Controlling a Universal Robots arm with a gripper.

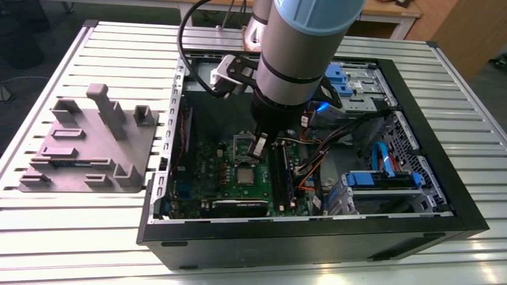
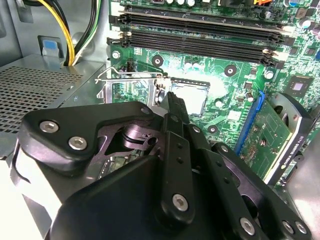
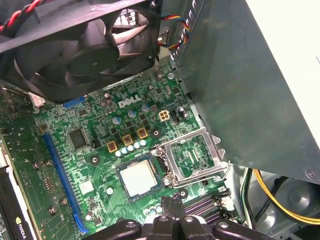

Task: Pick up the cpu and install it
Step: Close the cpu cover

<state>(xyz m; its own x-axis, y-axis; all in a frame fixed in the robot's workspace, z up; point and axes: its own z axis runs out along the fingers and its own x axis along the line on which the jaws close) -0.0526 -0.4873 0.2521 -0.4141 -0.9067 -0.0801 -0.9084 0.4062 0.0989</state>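
Note:
The cpu (image 3: 140,179), a small silver-gray square with a pale rim, lies flat in its socket on the green motherboard (image 3: 90,150) inside the open computer case (image 1: 317,237). It also shows in the exterior view as the cpu (image 1: 246,176) and in the second wrist view as the cpu (image 2: 190,97). The silver socket bracket (image 3: 192,156) stands swung open beside it. My gripper (image 2: 171,96) hangs just above the socket's edge, its black fingers pressed together with nothing between them. The gripper's tips (image 3: 171,201) sit near the cpu's side, apart from it. In the exterior view the gripper (image 1: 260,149) is over the board's middle.
A big gray power-supply box (image 3: 260,85) and a black fan (image 3: 85,45) flank the socket. Memory slots (image 2: 200,40), a graphics card (image 2: 285,135) and yellow cables (image 2: 75,30) crowd the board. A gray fixture (image 1: 87,148) rests on the slatted table at the exterior view's left.

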